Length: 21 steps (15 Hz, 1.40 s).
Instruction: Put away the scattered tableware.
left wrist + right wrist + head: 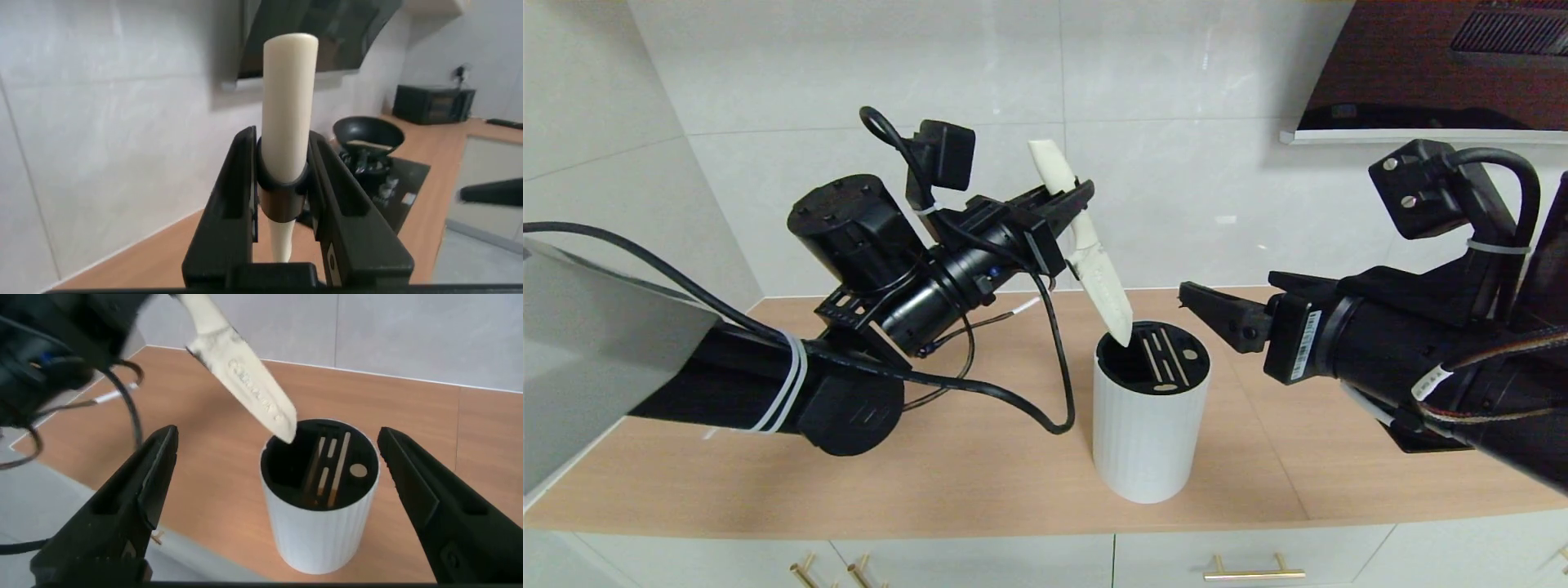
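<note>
A pale wooden countertop carries a white ribbed cylindrical holder with a black slotted top, standing upright. The right gripper sits level with the holder's top, its fingers spread wide to either side. The left gripper is clamped on the handle of a cream knife, which tilts blade-down with its tip at the holder's open compartment.

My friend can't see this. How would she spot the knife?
On the pale wooden counter stands a white ribbed tub. Above it, the left gripper clamps a cream knife, tip at the tub's black mouth. It alone is cream and pointed.
</note>
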Motion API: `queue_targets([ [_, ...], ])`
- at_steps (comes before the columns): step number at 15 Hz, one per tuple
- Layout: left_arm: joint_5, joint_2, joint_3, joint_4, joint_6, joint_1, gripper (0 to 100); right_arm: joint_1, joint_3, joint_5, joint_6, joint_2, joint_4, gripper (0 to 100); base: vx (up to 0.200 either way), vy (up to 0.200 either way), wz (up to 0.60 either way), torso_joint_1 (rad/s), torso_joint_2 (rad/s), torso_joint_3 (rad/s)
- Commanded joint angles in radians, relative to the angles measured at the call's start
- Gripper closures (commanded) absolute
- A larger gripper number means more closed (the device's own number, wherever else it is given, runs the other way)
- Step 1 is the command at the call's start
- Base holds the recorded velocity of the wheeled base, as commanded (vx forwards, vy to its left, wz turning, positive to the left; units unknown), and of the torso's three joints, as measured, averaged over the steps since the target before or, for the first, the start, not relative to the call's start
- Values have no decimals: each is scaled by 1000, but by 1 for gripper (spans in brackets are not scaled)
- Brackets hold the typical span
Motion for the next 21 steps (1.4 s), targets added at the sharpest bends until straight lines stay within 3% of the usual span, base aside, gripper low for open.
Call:
queue_targets([
  [1,-1,18,8,0,6,-12,100,-2,0,0,0,8,0,0,0,0,0,0,0,0],
  [3,0,18,31,-2,32,-41,100,-2,0,1,0,10,0,0,0,0,0,0,0,0],
  [9,0,19,68,1,83,-61,100,-4,-1,1,0,21,0,0,0,0,0,0,0,0],
  [21,0,108,90,17,84,-108,100,-4,0,1,0,28,0,0,0,0,0,0,0,0],
])
